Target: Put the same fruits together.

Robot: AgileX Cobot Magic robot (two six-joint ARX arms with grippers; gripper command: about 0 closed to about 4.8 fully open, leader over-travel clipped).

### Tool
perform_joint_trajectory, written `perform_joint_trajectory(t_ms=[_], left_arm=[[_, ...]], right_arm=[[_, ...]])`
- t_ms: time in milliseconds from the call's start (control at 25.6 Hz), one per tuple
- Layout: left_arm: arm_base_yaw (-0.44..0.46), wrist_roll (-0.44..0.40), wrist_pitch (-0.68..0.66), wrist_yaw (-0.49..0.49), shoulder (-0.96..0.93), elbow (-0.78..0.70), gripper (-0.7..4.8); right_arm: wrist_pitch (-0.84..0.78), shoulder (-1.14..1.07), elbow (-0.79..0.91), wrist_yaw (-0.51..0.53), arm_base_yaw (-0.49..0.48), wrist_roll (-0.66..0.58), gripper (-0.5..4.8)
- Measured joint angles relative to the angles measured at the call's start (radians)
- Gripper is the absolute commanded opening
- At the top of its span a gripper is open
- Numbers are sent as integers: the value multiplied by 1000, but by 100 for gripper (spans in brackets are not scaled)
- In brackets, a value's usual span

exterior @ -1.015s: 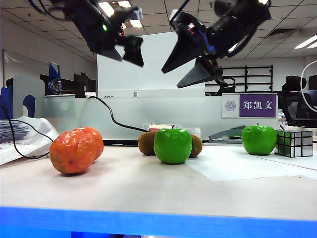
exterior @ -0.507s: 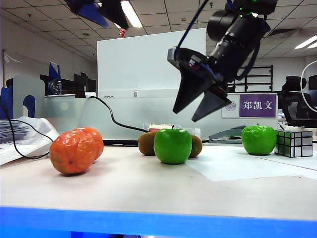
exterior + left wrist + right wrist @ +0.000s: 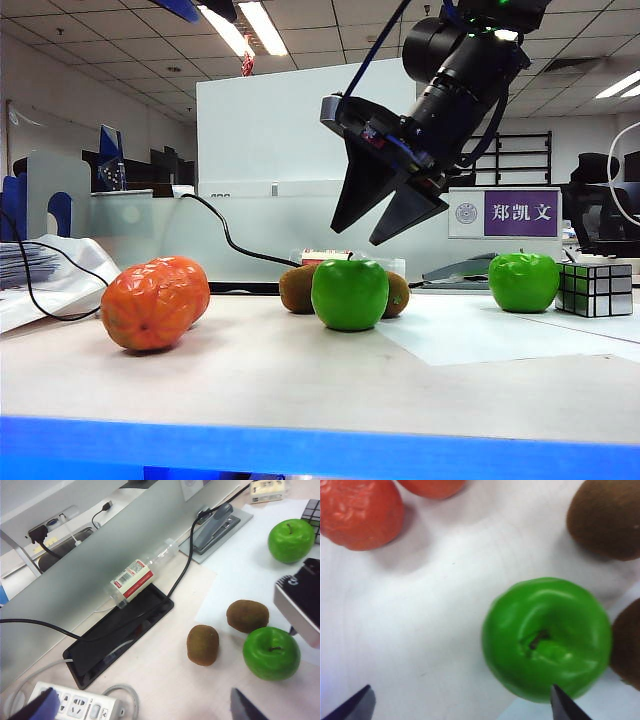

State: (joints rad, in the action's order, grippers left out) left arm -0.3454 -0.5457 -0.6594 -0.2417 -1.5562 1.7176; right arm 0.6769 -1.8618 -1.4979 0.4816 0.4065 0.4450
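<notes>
Apples first: the near green apple (image 3: 349,293) sits mid-desk (image 3: 300,380) just before two kiwis (image 3: 296,288), oranges (image 3: 153,302) to its left, its twin apple (image 3: 523,281) far right beside a mirror cube (image 3: 594,288). Our right claw (image 3: 372,215) hangs above it, spread wide, empty; we should descend centred, straddling it. Left claw (image 3: 145,707), also wide and empty, is raised. Behind, a sign (image 3: 519,212) reads 郑凯文.

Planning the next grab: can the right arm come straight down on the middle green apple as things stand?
Probably yes. The right gripper hangs open just above the middle green apple, nothing between them. The two kiwis sit close behind it, so a finger might brush one. The left gripper is high, out of the way.
</notes>
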Motion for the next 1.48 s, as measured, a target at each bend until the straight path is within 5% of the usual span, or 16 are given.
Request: perform_joint_trajectory(t_ms=[1483], left_arm=[[0,-5,-176,-43,269,-2,479]], right_arm=[[-171,-101,-4,-45,14,1,479]])
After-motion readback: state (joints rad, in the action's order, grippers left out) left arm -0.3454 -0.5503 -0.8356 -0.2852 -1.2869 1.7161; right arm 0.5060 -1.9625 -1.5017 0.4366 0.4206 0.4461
